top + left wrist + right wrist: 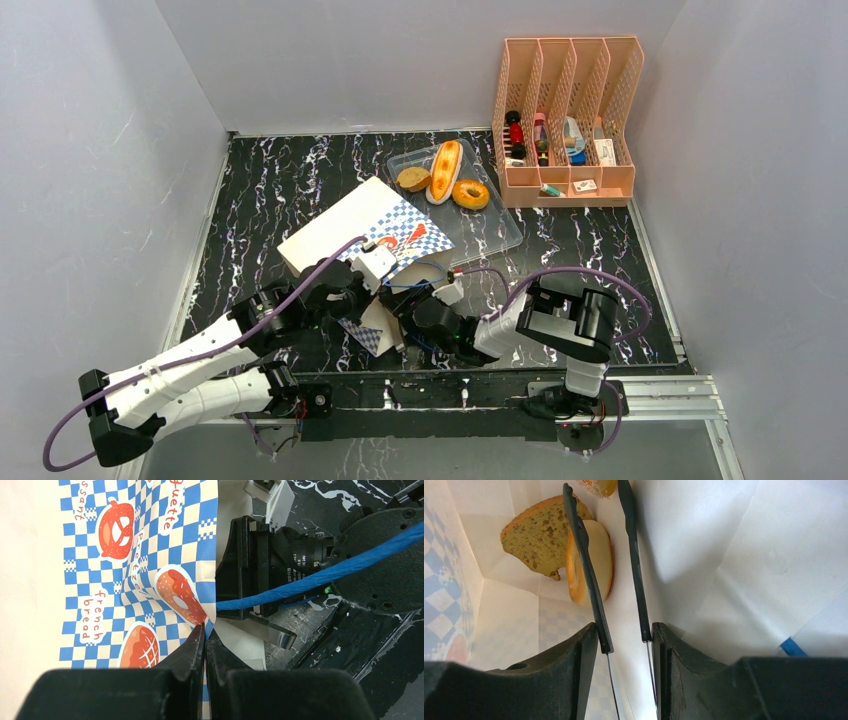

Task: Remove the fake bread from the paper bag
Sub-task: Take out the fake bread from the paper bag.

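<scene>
Only the right wrist camera is looking inside the paper bag (704, 540). There, two pieces of fake bread, a brown slice (536, 532) and a pale, orange-edged bun (601, 555), are leaning against the white far end. The right pincer (595, 487) is reaching in with its fingers (592, 590) spread. One finger is crossing in front of the bun. A small orange piece (600, 485) between the tips is being cut off by the frame's top, so contact cannot be told.

The overhead view is hiding all of this. In it the bag is lying on its side mid-bench, mouth toward the arms, and is swallowing the right arm's end. The left wrist view is showing the left pincer (205, 630) pressed together on the bag's checkered edge, beside a blue cord (320, 575).

Farther back, a clear tray (490, 235) is holding a roll (413, 179), a long bun (444, 170) and a donut (470, 194). A pink rack (567, 110) is standing at the far right, its contents too small to make out. The bench (270, 180) is showing black with white veins, and grey walls (400, 60) are closing it in.
</scene>
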